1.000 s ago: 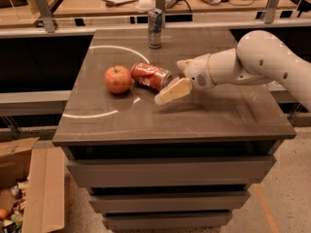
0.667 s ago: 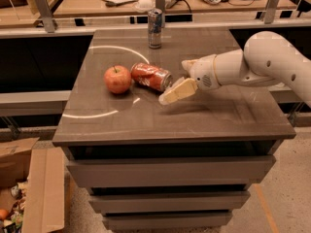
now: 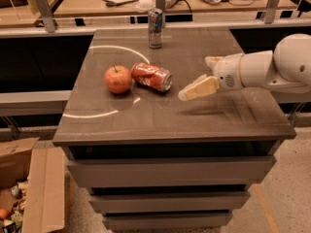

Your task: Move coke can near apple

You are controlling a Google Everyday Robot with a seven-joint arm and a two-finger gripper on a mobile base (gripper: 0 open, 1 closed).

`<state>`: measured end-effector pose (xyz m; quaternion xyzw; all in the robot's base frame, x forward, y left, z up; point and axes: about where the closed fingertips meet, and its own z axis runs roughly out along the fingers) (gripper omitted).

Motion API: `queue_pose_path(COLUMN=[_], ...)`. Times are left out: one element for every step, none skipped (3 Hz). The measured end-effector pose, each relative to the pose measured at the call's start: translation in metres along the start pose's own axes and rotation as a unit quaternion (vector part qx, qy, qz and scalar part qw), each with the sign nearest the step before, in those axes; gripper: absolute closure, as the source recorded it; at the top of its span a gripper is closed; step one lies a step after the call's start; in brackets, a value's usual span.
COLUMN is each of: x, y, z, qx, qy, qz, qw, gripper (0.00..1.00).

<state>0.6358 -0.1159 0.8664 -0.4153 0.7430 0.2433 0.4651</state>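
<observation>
Table: a dark grey-brown cabinet with a square top (image 3: 160, 125) and drawer fronts below. Pale curved arcs lie across the left of its top.
Room: a long tan workbench (image 3: 73, 6) runs behind it, carrying papers and a keyboard. An open brown cardboard box (image 3: 34, 188) sits on the speckled floor at lower left.
Arm: a white, rounded robot arm (image 3: 272, 67) reaches in from the right, roughly level over the table's right half.
Gripper: a cream two-finger gripper (image 3: 195, 77) points left, just right of the coke can and clear of it. Its fingers are spread apart with nothing between them.
Apple: a round red-orange apple (image 3: 118, 79) sits on the table's left half.
Coke can: a red, dented aluminium can (image 3: 151, 76) lies on its side just right of the apple, silver end toward the gripper.
Other can: a slim silver-and-blue can (image 3: 155, 28) stands upright near the back edge, well apart.
Unclear: whether the can and apple touch. The arm's base is cut off at the right.
</observation>
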Motion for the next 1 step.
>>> queue_pose_path(x=[0.0], y=[0.0], z=[0.0001], qx=[0.0], qy=[0.0], qz=[0.0], qw=[1.0], gripper=[0.0])
